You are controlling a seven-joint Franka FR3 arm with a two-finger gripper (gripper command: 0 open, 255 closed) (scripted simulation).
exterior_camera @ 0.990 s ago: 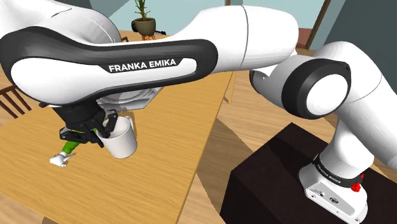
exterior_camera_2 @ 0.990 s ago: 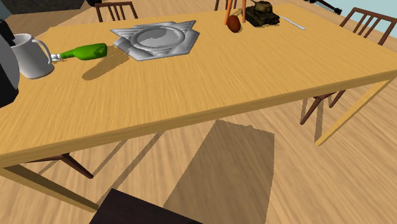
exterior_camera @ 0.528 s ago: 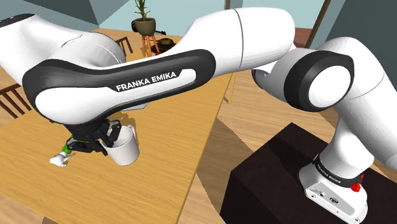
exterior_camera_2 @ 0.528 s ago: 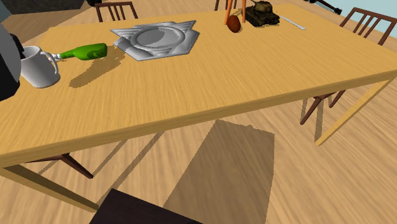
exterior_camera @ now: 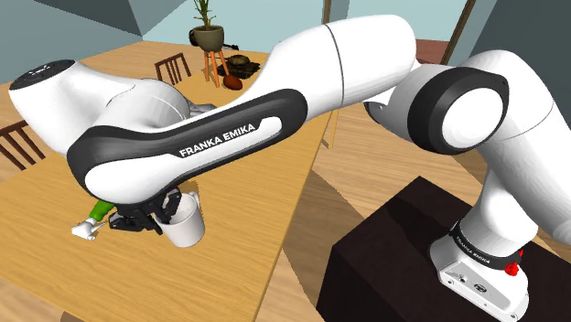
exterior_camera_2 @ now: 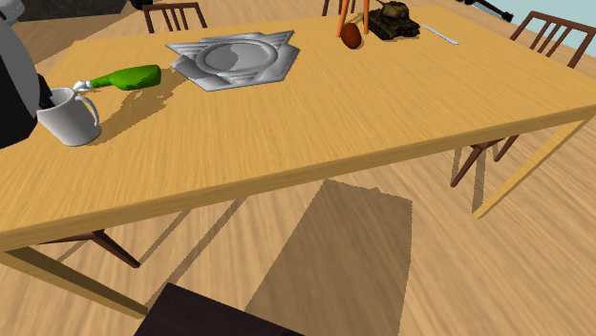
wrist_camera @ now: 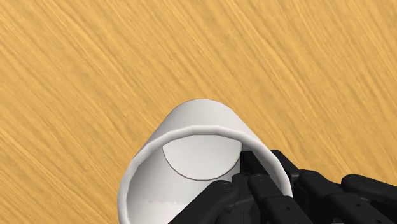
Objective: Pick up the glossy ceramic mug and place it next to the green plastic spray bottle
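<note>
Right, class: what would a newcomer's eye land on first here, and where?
The big white arm sweeps across the shoulder view, its black gripper shut on the rim of a white mug. Next, the green bottle lies on its side on the wooden table just beyond the mug in the second exterior view, a grey tray to its right.

Shoulder view: from high beside the stand (exterior_camera: 412, 247), looking down over the tabletop (exterior_camera: 238, 247), with the arm (exterior_camera: 229, 137) close to the lens. Second exterior view: from lower down on the stand's side, facing across the tabletop's near edge toward its far edge. Both views take in the mug (exterior_camera: 183, 224) (exterior_camera_2: 69, 116) and the green bottle (exterior_camera: 94, 215) (exterior_camera_2: 129, 77) toward one end of the tabletop. Wrist view: from close above the wood, looking into the mug's mouth.
</note>
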